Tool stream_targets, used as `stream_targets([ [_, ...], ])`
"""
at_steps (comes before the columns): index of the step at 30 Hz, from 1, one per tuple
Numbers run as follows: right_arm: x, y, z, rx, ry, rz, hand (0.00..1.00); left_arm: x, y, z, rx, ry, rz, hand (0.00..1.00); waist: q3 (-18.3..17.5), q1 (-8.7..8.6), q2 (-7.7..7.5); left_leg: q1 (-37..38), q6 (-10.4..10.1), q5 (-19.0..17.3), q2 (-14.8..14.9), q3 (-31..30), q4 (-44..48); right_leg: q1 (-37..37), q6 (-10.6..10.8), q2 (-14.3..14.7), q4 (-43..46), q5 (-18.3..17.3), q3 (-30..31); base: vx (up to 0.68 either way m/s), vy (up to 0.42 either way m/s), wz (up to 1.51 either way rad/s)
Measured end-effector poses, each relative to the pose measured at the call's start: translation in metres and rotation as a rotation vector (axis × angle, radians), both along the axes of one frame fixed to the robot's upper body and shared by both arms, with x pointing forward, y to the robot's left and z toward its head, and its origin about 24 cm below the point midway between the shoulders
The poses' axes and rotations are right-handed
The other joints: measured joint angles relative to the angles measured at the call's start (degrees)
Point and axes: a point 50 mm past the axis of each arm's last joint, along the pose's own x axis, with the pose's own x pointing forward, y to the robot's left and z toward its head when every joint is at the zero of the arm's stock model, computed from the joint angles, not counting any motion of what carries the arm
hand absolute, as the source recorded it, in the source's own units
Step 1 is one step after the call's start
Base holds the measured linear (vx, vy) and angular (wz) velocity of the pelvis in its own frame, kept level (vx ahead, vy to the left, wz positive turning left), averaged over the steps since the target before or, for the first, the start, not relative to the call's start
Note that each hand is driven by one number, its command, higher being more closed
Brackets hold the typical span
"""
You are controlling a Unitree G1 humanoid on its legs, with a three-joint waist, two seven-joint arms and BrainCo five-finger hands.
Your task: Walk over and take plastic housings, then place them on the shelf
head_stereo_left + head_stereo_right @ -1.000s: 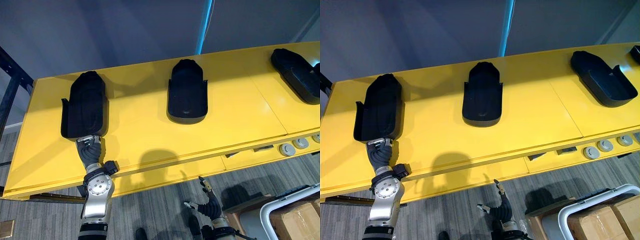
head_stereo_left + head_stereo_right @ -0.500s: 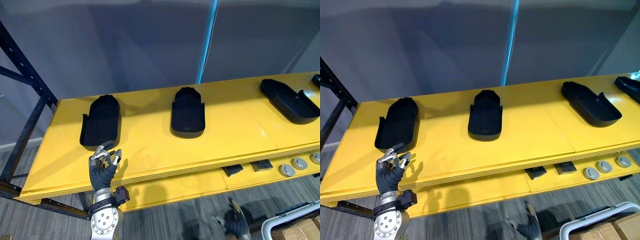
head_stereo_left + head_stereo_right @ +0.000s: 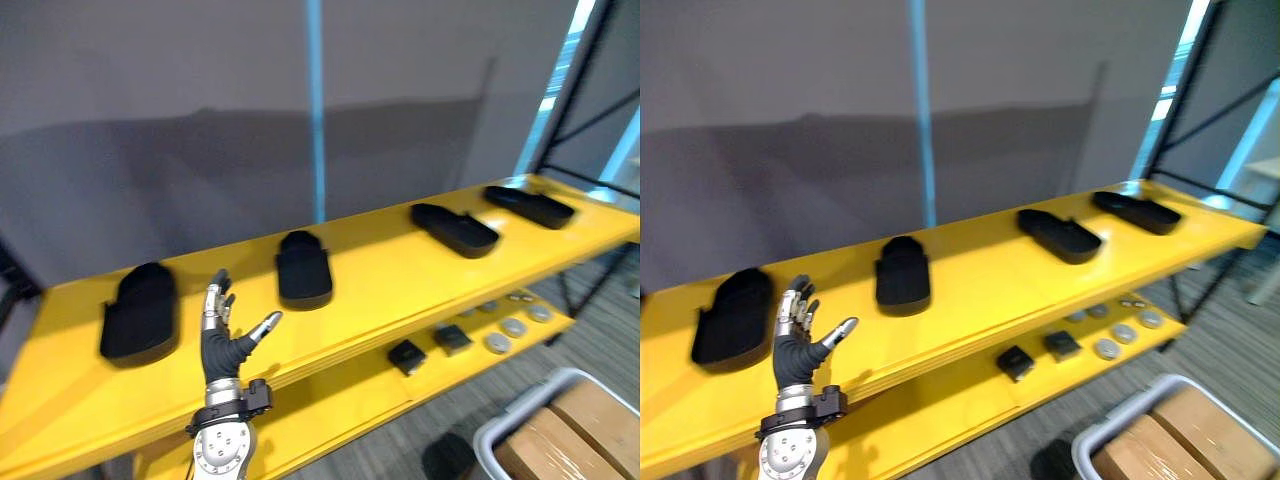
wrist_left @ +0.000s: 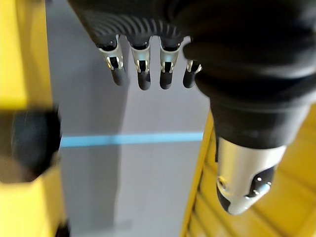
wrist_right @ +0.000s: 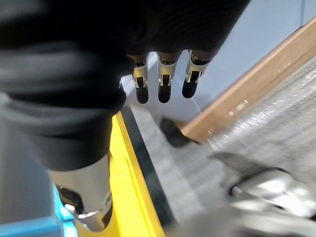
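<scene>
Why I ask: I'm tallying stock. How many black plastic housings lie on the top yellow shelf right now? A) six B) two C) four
C: four lie in a row on the top shelf: the leftmost housing, the second housing, the third housing and the far-right housing. The left hand is open and holds none.

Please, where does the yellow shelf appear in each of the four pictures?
Left eye view: the yellow shelf crosses the middle, rising rightward.
Right eye view: likewise across the middle.
Left wrist view: yellow flanks the grey wall.
Right wrist view: a yellow strip borders the grey floor.
Shared landmark: the blue stripe on that wall.
</scene>
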Motion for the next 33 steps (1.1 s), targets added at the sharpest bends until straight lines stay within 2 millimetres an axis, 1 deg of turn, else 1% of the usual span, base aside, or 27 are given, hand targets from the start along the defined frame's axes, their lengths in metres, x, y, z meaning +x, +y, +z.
stream_targets([
  [1,0.008,0.002,0.007,-0.003,-0.046,0.010,0.00,0.001,-0.002,0.001,-0.009,-0.004,0.006,0.00,0.1,-0.28,-0.08,-0.7,0.1,-1.5,-1.3,-1.9,1.6,-2.1,0.8,0.9,2.5,-0.6,1.7,-0.11,0.224,-0.97],
  [3,0.011,0.006,0.014,0.000,-0.089,-0.004,0.00,0.003,-0.005,0.003,-0.036,-0.021,0.030,0.00,0.8,-0.36,-0.29,-0.1,1.4,-5.0,-1.4,0.0,0.5,-4.4,1.5,2.3,5.2,-1.0,4.2,-0.13,0.248,-0.84],
  [4,0.013,0.011,0.017,0.011,-0.111,-0.018,0.00,0.004,-0.005,0.006,-0.051,-0.036,0.051,0.00,1.8,-0.22,-1.07,0.4,2.5,-6.9,-1.8,2.4,-0.4,-5.2,2.6,2.7,5.0,-0.2,7.0,-0.18,0.245,-1.27],
  [5,0.015,0.017,0.021,0.028,-0.137,-0.030,0.00,0.004,-0.001,0.006,-0.052,-0.040,0.082,0.00,2.5,0.19,-2.20,0.0,3.1,-6.9,-2.3,6.3,0.3,-4.9,1.7,2.3,1.8,2.0,10.9,-0.20,0.250,-1.45],
  [6,0.014,0.019,0.023,0.030,-0.147,-0.037,0.00,0.004,0.000,0.006,-0.052,-0.042,0.087,0.00,2.6,0.26,-2.56,-0.8,3.6,-6.7,-2.4,8.3,0.6,-4.9,-0.3,1.5,-1.1,3.3,11.8,-0.26,0.276,-1.72],
  [7,0.018,0.019,0.026,0.023,-0.169,-0.046,0.00,0.005,-0.001,0.009,-0.059,-0.056,0.094,0.00,3.0,0.34,-2.44,-1.9,5.9,-5.3,-2.3,12.4,-0.2,-5.2,-6.7,-2.0,-8.2,3.8,8.2,-0.29,0.285,-1.62],
  [8,0.023,0.019,0.027,0.022,-0.182,-0.050,0.00,0.007,-0.001,0.013,-0.061,-0.074,0.095,0.00,4.0,1.02,-2.54,-2.2,7.0,-4.0,-1.5,16.1,-1.6,-7.9,-8.9,-4.5,-9.1,0.7,-0.9,-0.34,0.325,-2.21],
  [9,0.024,0.021,0.025,0.028,-0.173,-0.049,0.00,0.008,-0.001,0.015,-0.063,-0.085,0.099,0.00,3.9,2.14,-3.51,-2.3,7.3,-1.9,-0.6,21.5,-4.4,-12.4,-7.3,-6.9,-3.9,1.6,-15.4,-0.27,0.241,-1.89],
  [10,0.024,0.021,0.023,0.029,-0.165,-0.052,0.00,0.008,-0.001,0.016,-0.067,-0.087,0.104,0.00,3.8,2.64,-3.53,-2.1,7.3,-0.9,0.0,23.6,-5.9,-13.4,-7.2,-7.7,-0.6,1.6,-20.6,-0.22,0.198,-1.94],
  [11,0.021,0.020,0.017,0.030,-0.135,-0.060,0.00,0.008,-0.002,0.017,-0.078,-0.093,0.113,0.00,4.1,3.04,-3.21,-0.2,7.4,1.1,1.2,27.0,-9.1,-12.9,-6.2,-8.4,7.7,0.6,-26.3,-0.11,0.139,-1.36],
  [12,0.017,0.021,0.010,0.038,-0.096,-0.063,0.00,0.008,-0.002,0.017,-0.083,-0.100,0.117,0.00,4.2,2.95,-3.15,1.0,7.5,2.1,1.8,28.7,-10.8,-10.9,-4.8,-8.9,13.0,-1.1,-28.0,-0.07,0.112,-1.27],
  [13,0.009,0.022,0.000,0.042,-0.039,-0.065,0.00,0.008,-0.002,0.018,-0.087,-0.110,0.119,0.00,4.0,2.72,-3.42,1.7,7.4,2.5,2.1,30.2,-11.7,-7.0,-4.7,-10.7,17.7,-3.5,-29.7,-0.01,0.048,-0.89],
  [14,0.004,0.023,-0.006,0.039,0.001,-0.061,0.00,0.008,-0.001,0.018,-0.090,-0.116,0.125,0.00,3.8,2.89,-3.70,1.7,7.4,2.5,2.2,31.6,-11.9,-4.2,-3.8,-12.3,19.2,-6.8,-30.8,0.00,-0.009,-0.88],
  [16,0.002,0.024,-0.015,0.050,0.047,-0.065,0.00,0.008,0.006,0.014,-0.086,-0.104,0.163,0.00,2.9,2.89,-4.76,0.0,6.5,2.9,1.8,33.7,-12.3,-1.2,-2.3,-14.4,17.0,-9.1,-32.5,0.02,-0.067,-0.70],
  [17,0.001,0.022,-0.022,0.055,0.080,-0.087,0.00,0.010,0.013,0.005,-0.078,-0.065,0.200,0.00,2.6,2.76,-5.14,-0.7,5.9,3.5,1.3,34.2,-13.1,0.0,-2.2,-14.6,11.6,-9.4,-33.3,0.04,-0.113,-0.56],
  [18,-0.002,0.015,-0.025,0.053,0.102,-0.132,0.00,0.011,0.021,-0.006,-0.076,-0.012,0.239,0.00,2.5,2.77,-5.13,-0.7,6.2,4.7,0.4,32.7,-14.4,1.5,-2.2,-14.4,7.2,-9.4,-33.9,0.05,-0.126,-0.56],
  [19,-0.005,0.012,-0.027,0.051,0.115,-0.154,0.00,0.011,0.024,-0.011,-0.076,0.011,0.258,0.00,2.4,2.83,-5.10,-0.2,5.5,5.4,0.2,31.8,-15.3,2.5,-2.2,-14.2,5.0,-9.4,-33.9,0.07,-0.182,-0.45],
  [21,-0.036,-0.006,-0.038,0.039,0.226,-0.273,0.00,0.010,0.042,-0.026,-0.061,0.084,0.330,0.00,2.2,1.88,-4.99,2.4,4.2,6.3,-0.3,31.1,-18.5,7.9,-2.3,-13.9,-3.7,-9.4,-34.0,0.06,-0.186,-0.18],
  [23,-0.064,-0.018,-0.043,0.038,0.316,-0.377,0.00,0.010,0.050,-0.037,-0.052,0.132,0.360,0.00,1.6,1.30,-3.95,2.8,4.0,6.7,0.0,31.1,-19.4,9.1,-2.8,-13.3,-6.5,-8.4,-34.0,0.04,-0.086,-0.03],
  [24,-0.070,-0.022,-0.044,0.032,0.336,-0.399,0.00,0.009,0.052,-0.041,-0.051,0.150,0.369,0.00,1.4,1.17,-3.63,3.0,4.0,6.9,0.1,31.2,-19.6,9.4,-2.9,-13.1,-7.1,-7.9,-33.9,0.04,-0.053,-0.18],
  [25,-0.079,-0.028,-0.044,0.028,0.364,-0.440,0.00,0.008,0.058,-0.054,-0.044,0.208,0.389,0.00,1.1,1.15,-2.98,3.3,3.8,7.0,0.4,31.5,-20.0,10.1,-3.1,-12.8,-8.7,-6.9,-33.6,0.04,-0.022,-0.27],
  [26,-0.082,-0.032,-0.044,0.035,0.367,-0.478,0.00,0.006,0.065,-0.071,-0.053,0.284,0.404,0.00,0.9,1.16,-2.72,4.0,3.5,7.2,0.5,31.7,-20.4,10.8,-3.2,-12.5,-10.1,-6.1,-32.9,0.03,-0.010,-0.32],
  [27,-0.082,-0.033,-0.043,0.035,0.363,-0.489,0.00,0.004,0.068,-0.080,-0.062,0.324,0.412,0.00,0.9,1.22,-2.69,4.5,3.4,7.3,0.4,31.9,-20.7,11.3,-3.1,-12.5,-10.6,-5.8,-32.4,0.02,0.004,-0.31],
  [28,-0.080,-0.034,-0.043,0.036,0.354,-0.499,0.00,-0.001,0.074,-0.100,-0.087,0.413,0.427,0.00,0.9,1.18,-2.59,5.4,3.4,7.3,0.4,32.1,-20.9,12.4,-3.1,-12.4,-11.9,-5.1,-32.2,0.00,0.019,-0.23],
  [31,-0.078,-0.033,-0.043,0.060,0.337,-0.523,0.00,-0.029,0.084,-0.154,-0.166,0.671,0.462,0.00,0.3,1.86,-2.42,7.1,3.4,7.3,0.2,32.7,-20.9,14.9,-2.5,-12.8,-14.6,-3.5,-32.3,-0.02,0.046,-0.11],
  [32,-0.074,-0.033,-0.043,0.065,0.329,-0.522,0.00,-0.045,0.089,-0.175,-0.193,0.785,0.480,0.00,0.3,1.91,-2.35,7.4,3.5,7.3,-0.2,32.7,-20.9,15.6,-2.4,-13.2,-15.5,-3.0,-32.4,-0.03,0.055,-0.01],
  [33,-0.071,-0.033,-0.043,0.069,0.326,-0.521,0.00,-0.054,0.091,-0.186,-0.209,0.848,0.491,0.00,0.3,1.97,-2.34,7.4,3.5,7.4,-0.4,32.7,-20.9,15.9,-2.3,-13.4,-16.0,-2.7,-32.4,-0.03,0.061,0.01],
])
